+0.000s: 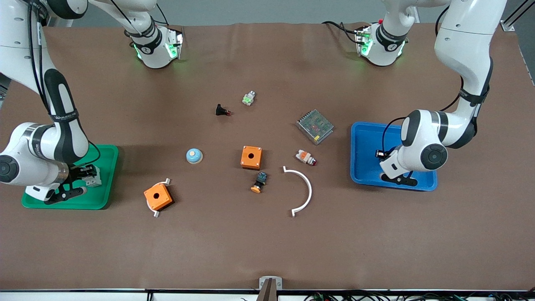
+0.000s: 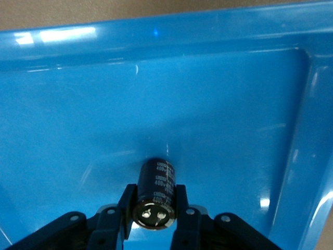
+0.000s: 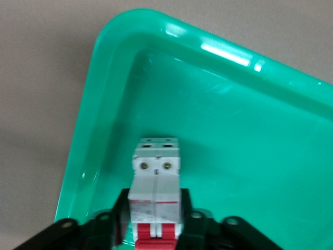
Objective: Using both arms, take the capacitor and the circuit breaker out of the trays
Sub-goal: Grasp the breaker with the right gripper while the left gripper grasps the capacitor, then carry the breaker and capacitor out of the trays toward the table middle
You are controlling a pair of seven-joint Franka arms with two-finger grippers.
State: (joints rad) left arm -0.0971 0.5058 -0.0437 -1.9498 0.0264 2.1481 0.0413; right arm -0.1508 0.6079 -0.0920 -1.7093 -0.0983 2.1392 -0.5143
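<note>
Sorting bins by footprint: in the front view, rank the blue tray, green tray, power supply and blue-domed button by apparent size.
Largest to smallest:
1. Blue tray and green tray: alike, arms hide parts.
2. Power supply
3. Blue-domed button

The capacitor [image 2: 155, 194], a short dark cylinder with pale print on its side and a shiny end bearing two terminals, is held over the blue tray [image 2: 223, 94]. The breaker [image 3: 155, 192], a white-grey block with two screw heads and a red switch end, is held over the green tray [image 3: 250, 156].
</note>
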